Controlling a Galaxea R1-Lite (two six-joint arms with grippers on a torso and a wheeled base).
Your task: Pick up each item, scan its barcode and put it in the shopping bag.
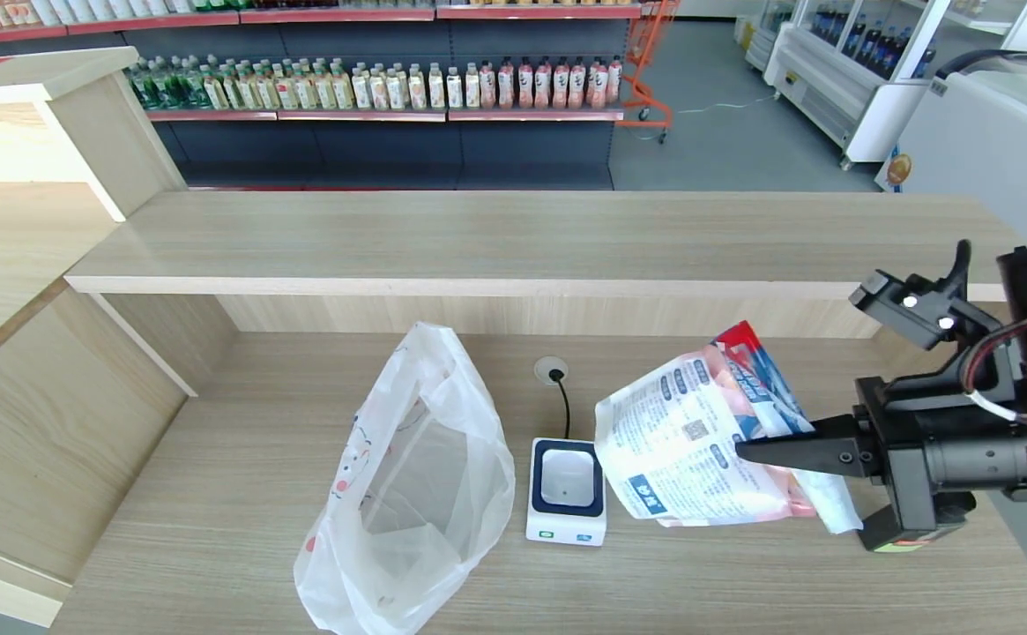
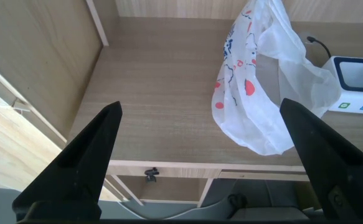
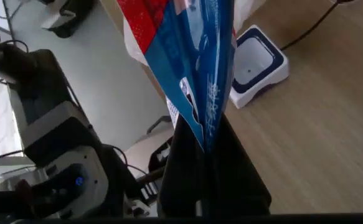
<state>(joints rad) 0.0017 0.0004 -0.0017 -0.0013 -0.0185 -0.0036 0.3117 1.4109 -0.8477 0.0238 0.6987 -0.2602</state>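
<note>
My right gripper [image 1: 742, 451] is shut on a printed snack packet [image 1: 698, 432], white and pink with a blue and red edge. It holds the packet above the counter, just right of the white barcode scanner [image 1: 567, 489], printed back facing the scanner side. In the right wrist view the packet's blue and red edge [image 3: 200, 68] is pinched between the fingers, with the scanner [image 3: 256, 65] beyond. The translucent white shopping bag [image 1: 407, 494] stands open left of the scanner. My left gripper [image 2: 203, 155] hangs open high over the counter's near left part, the bag [image 2: 256, 87] ahead of it.
A raised wooden ledge [image 1: 513, 238] runs along the back of the counter. The scanner's black cable [image 1: 563, 401] goes to a grommet [image 1: 551, 369] behind it. A wooden side panel [image 1: 46, 414] closes off the left. Shelves of bottles [image 1: 372, 84] stand across the aisle.
</note>
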